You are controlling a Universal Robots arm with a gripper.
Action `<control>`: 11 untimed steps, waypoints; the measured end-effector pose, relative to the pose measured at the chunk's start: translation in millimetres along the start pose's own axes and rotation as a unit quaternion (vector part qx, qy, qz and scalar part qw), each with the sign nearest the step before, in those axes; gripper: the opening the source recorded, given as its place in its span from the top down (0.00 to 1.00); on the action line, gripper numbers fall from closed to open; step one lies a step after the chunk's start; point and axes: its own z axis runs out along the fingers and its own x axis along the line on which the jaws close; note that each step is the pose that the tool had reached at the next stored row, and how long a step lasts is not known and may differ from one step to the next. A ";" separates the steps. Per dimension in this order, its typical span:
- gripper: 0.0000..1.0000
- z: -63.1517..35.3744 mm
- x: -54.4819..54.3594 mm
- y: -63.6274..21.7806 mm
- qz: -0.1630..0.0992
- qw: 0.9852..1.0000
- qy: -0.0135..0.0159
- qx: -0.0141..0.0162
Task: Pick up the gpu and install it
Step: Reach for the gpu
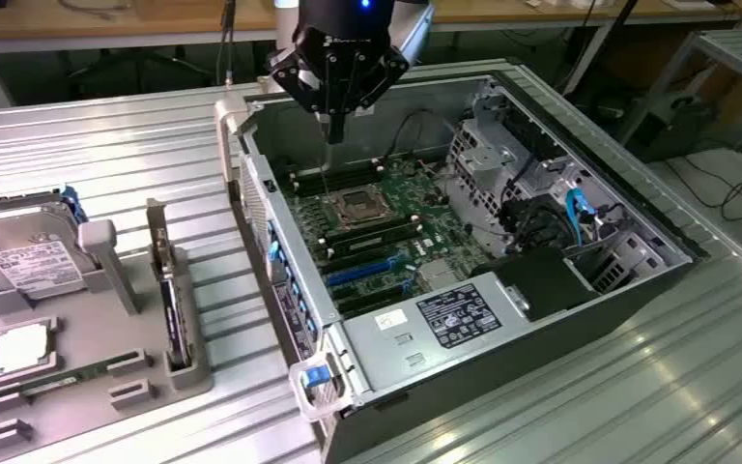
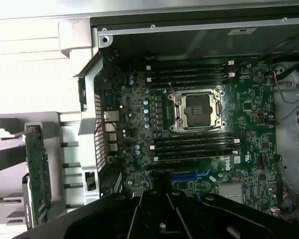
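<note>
The gpu (image 1: 173, 309) stands edge-on as a dark narrow slab in a grey holder (image 1: 113, 387) on the exterior view's left, beside the computer case. In the wrist view the gpu (image 2: 38, 174) appears as a green card on edge in that holder. My gripper (image 1: 333, 130) hangs over the far end of the open case, above the motherboard (image 1: 385, 222), well apart from the gpu. Its black fingers (image 2: 157, 209) point down, shut and holding nothing. Blue expansion slots (image 1: 360, 274) lie in the near half of the board, and the same slots (image 2: 189, 177) sit just ahead of my fingers.
The open computer case (image 1: 397, 348) lies on its side on a ribbed metal table (image 1: 113, 155). Inside are the CPU socket (image 2: 198, 109), memory slots and a drive cage (image 1: 500, 145). A silver hard drive (image 1: 30, 261) and a RAM stick (image 1: 81, 372) share the grey holder.
</note>
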 end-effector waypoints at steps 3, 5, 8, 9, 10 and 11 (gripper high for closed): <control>0.89 -0.1 1.8 -0.1 0.000 1.000 0.000 0.000; 0.89 -0.1 3.1 -0.2 0.000 1.000 0.000 0.000; 0.89 -0.1 4.7 -0.4 0.000 1.000 0.000 0.000; 0.89 -0.2 5.3 -0.4 0.000 1.000 0.000 0.000; 0.89 -0.2 5.7 -0.4 0.000 1.000 0.000 0.000; 0.89 -0.2 6.3 -0.5 0.000 1.000 0.000 0.000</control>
